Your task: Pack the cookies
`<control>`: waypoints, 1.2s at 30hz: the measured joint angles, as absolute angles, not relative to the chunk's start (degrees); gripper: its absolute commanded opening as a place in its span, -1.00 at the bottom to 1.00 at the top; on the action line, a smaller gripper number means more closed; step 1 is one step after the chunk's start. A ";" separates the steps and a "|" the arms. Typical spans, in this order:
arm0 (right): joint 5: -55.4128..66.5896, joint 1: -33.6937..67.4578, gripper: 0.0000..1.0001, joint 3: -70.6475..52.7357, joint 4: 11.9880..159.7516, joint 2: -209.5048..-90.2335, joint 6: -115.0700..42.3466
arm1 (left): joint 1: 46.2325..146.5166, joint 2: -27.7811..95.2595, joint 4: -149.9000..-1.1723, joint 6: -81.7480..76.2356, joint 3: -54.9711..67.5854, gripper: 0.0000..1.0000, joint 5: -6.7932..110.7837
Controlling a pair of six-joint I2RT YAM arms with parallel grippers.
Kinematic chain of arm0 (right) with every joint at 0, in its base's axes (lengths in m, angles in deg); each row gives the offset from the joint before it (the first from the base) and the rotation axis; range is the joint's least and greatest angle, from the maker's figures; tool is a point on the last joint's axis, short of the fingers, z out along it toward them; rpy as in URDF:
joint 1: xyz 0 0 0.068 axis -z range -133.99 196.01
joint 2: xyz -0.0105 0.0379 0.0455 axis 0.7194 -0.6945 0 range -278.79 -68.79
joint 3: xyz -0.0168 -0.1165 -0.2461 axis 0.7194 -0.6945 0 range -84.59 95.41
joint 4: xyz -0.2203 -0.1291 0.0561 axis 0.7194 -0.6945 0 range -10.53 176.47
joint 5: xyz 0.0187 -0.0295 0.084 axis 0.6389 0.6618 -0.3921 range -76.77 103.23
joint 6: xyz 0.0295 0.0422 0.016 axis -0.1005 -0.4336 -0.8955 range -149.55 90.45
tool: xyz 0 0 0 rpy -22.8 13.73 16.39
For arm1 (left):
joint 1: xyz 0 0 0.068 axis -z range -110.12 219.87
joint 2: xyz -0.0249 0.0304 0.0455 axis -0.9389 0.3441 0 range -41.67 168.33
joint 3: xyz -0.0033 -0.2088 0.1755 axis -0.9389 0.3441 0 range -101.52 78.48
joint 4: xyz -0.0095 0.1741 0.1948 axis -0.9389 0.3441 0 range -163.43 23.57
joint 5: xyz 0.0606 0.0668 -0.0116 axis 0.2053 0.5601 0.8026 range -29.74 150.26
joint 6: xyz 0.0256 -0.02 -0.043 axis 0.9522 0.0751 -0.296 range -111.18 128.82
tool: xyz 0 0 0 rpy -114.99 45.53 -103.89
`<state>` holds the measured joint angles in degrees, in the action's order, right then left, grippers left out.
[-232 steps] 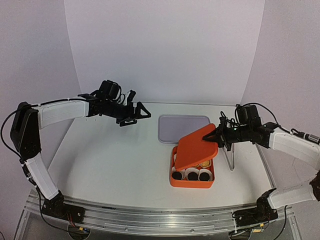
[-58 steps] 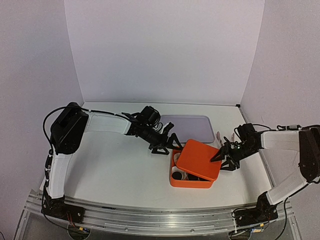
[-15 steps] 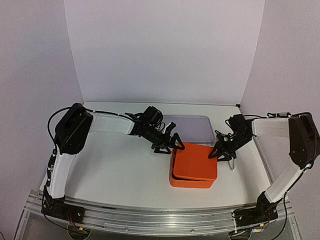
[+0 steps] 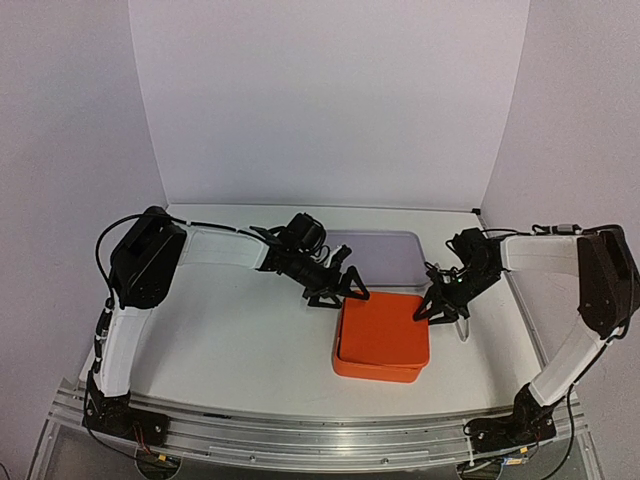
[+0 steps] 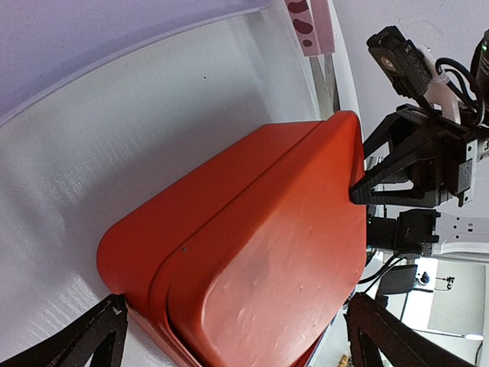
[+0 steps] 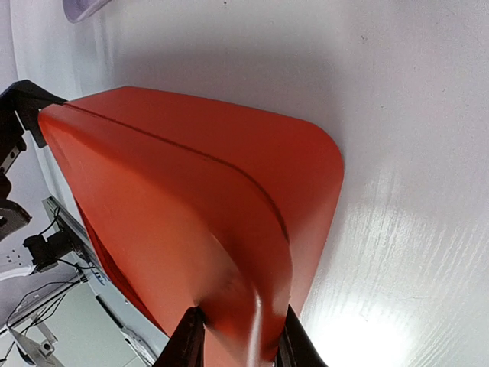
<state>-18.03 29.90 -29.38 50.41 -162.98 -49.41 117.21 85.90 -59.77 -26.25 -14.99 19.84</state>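
An orange box (image 4: 380,362) stands on the table with its orange lid (image 4: 385,328) lying flat on it. The cookies are hidden inside. My left gripper (image 4: 342,296) is open, with its fingers spread at the box's back left corner. In the left wrist view the box (image 5: 153,229) and lid (image 5: 283,252) fill the space between the wide fingertips of the left gripper (image 5: 241,332). My right gripper (image 4: 437,312) is shut on the lid's back right corner. In the right wrist view its fingers pinch that lid (image 6: 168,206) corner, at the right gripper (image 6: 237,344).
A pale purple tray (image 4: 385,247) lies flat behind the box. A small clear stand (image 4: 462,328) is just right of the box, under my right gripper. A pink strip with dark spots (image 5: 309,23) shows in the left wrist view. White walls enclose the table.
The lid has come down from a tilt to lie flat on the box, covering the cookies. The left gripper came in to the box's back left corner. The box shifted slightly.
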 measured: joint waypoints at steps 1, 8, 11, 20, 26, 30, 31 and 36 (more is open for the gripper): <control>-18.35 29.84 -0.53 -29.30 50.32 -162.98 -49.57 | 117.21 85.90 -60.00 -26.32 -14.82 0.99 19.85; -19.09 29.78 -0.85 -29.24 49.75 -162.98 -50.66 | 117.23 85.90 -60.11 -27.19 -14.30 0.99 19.88; -20.20 29.77 -1.00 -29.24 49.62 -162.98 -50.72 | 117.23 85.90 -60.09 -27.21 -14.30 0.99 19.97; -24.41 30.96 -1.00 -29.78 49.91 -163.18 -50.87 | 117.25 85.90 -59.99 -27.27 -14.04 0.99 21.66; -31.10 33.67 -1.00 -34.17 54.92 -163.18 -53.31 | 117.25 85.64 -60.02 -27.29 -12.48 0.99 23.33; -34.87 34.68 -1.00 -36.18 58.48 -163.14 -55.70 | 117.25 84.94 -59.97 -27.67 -10.11 0.99 24.49; -35.69 34.89 -1.00 -36.72 59.53 -163.13 -56.34 | 117.25 84.74 -59.97 -27.81 -9.62 0.99 24.65; -39.64 36.43 -1.00 -39.59 64.31 -162.98 -59.43 | 117.25 83.16 -60.43 -28.84 -7.84 0.99 25.62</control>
